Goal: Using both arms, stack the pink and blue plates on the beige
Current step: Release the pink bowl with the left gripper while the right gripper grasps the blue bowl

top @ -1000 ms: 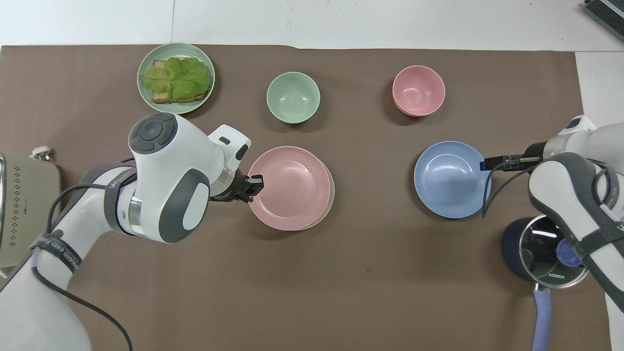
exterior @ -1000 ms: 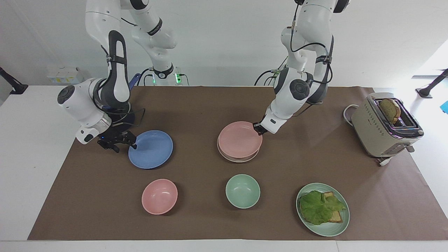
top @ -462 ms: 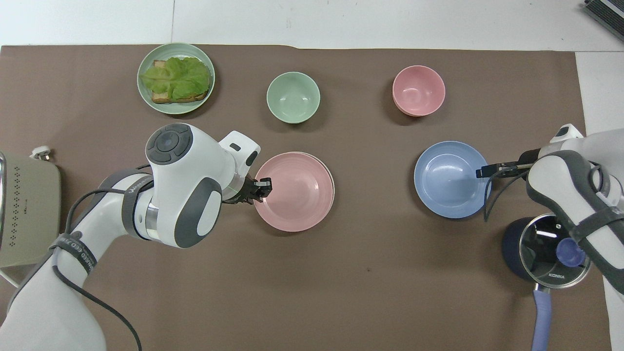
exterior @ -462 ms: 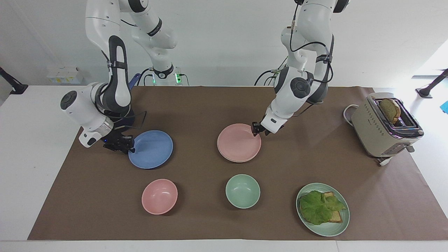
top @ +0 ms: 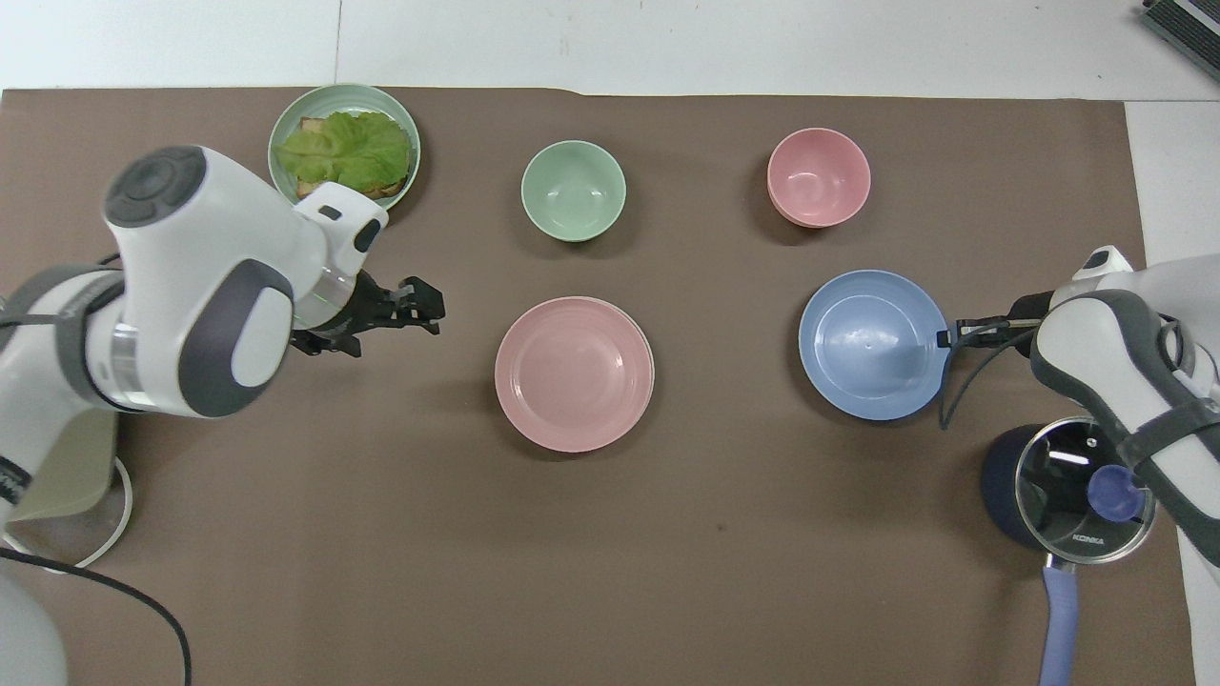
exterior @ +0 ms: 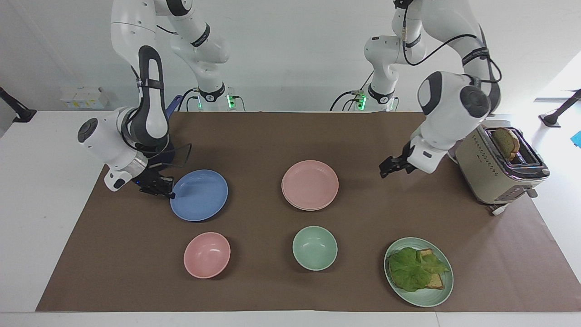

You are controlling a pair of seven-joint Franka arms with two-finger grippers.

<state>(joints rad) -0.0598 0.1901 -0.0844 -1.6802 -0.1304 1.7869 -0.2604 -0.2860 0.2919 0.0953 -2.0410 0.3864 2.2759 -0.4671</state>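
The pink plate lies on the beige plate, of which only a thin rim shows, at the middle of the brown mat. The blue plate is toward the right arm's end. My right gripper is shut on the blue plate's rim at the side toward that end. My left gripper hangs open and empty over bare mat between the pink plate and the toaster.
A pink bowl, a green bowl and a green plate with lettuce and toast lie farther from the robots. The toaster stands at the left arm's end. A lidded pot sits near the right arm.
My left gripper opened, let the pink plate settle flat on the beige one and drew back toward the toaster. My right gripper closed on the blue plate's rim, and that plate shifted slightly toward the middle.
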